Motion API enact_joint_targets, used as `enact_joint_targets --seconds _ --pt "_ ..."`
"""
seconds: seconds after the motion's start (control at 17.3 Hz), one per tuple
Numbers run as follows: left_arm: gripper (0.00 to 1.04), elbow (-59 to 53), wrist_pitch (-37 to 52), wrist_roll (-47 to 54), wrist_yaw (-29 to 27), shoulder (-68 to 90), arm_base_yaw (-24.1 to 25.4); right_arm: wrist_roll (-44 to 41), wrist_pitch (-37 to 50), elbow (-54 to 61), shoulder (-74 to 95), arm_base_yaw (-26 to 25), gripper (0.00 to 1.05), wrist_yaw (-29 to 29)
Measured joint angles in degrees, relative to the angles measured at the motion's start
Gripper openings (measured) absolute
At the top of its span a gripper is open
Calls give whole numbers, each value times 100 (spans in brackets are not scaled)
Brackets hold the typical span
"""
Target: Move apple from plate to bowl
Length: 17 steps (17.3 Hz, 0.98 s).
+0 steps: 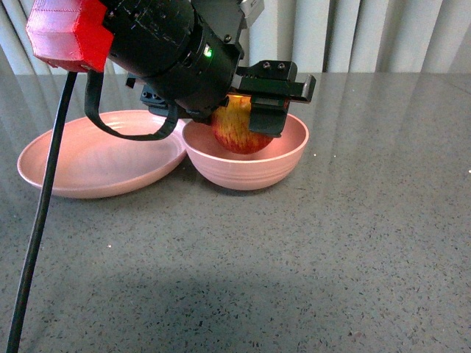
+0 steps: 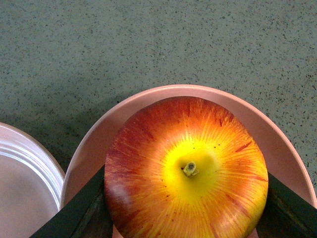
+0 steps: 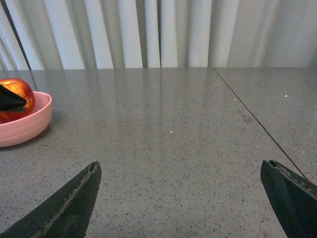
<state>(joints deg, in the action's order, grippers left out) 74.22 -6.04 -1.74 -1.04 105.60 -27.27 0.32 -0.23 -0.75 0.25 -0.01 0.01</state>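
Observation:
My left gripper (image 1: pixel 250 118) is shut on the red and yellow apple (image 1: pixel 241 131) and holds it inside the deep pink bowl (image 1: pixel 246 170). In the left wrist view the apple (image 2: pixel 185 171) fills the gap between the two dark fingers (image 2: pixel 81 210), stem dimple up, with the bowl's rim (image 2: pixel 148 96) around it. The shallow pink plate (image 1: pixel 99 163) lies empty just left of the bowl, touching it; its edge shows in the left wrist view (image 2: pixel 25 183). My right gripper (image 3: pixel 181 173) is open and empty above bare table, well right of the bowl (image 3: pixel 22 124) and apple (image 3: pixel 17 96).
The grey speckled table (image 1: pixel 331 243) stretches in front of and right of the dishes. A seam (image 3: pixel 252 119) runs across it on the right side. White curtains (image 1: pixel 383 33) hang behind the table. A black cable (image 1: pixel 40 213) hangs from my left arm at the left.

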Motion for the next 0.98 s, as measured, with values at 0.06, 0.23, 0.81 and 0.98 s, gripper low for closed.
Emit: enact_joint_targets --seconds 0.06,0.23,0.81,0.98 --pt "68 -7 -13 -85 46 4 4 0 -2 0 0 0 98 0" --pt "68 -7 -31 -85 61 24 4 0 -2 0 0 0 98 0" --pt "68 -7 -70 -85 52 87 4 0 -2 0 0 0 98 0" --pt "76 -7 -70 -90 57 90 4 0 -2 0 0 0 98 0"
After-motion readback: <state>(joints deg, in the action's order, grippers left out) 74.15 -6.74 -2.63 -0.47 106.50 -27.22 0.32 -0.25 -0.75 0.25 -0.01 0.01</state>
